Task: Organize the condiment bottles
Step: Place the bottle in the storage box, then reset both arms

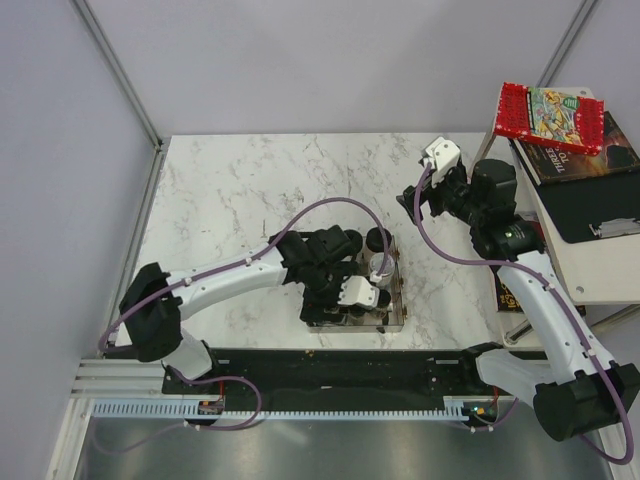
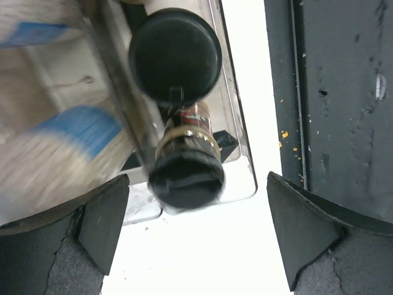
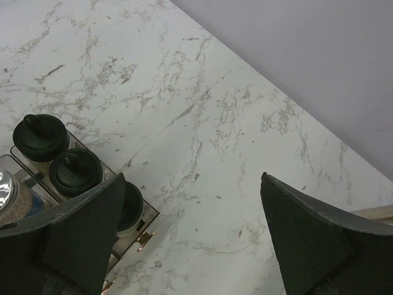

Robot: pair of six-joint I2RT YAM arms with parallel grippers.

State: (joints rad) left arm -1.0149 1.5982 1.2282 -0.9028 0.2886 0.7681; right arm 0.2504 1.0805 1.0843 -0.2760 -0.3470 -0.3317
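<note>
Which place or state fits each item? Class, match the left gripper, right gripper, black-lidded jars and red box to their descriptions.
1 left gripper
2 right gripper
3 black-lidded jars
4 red box

A on a book, far right
B open over the bare marble table
C open above the clear rack
D standing inside the clear rack

Pairs: 1-C, 2-B, 3-D, 4-A

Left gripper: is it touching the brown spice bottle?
Apart. Left wrist view shows the left gripper open, both fingers standing clear of the brown spice bottle.
</note>
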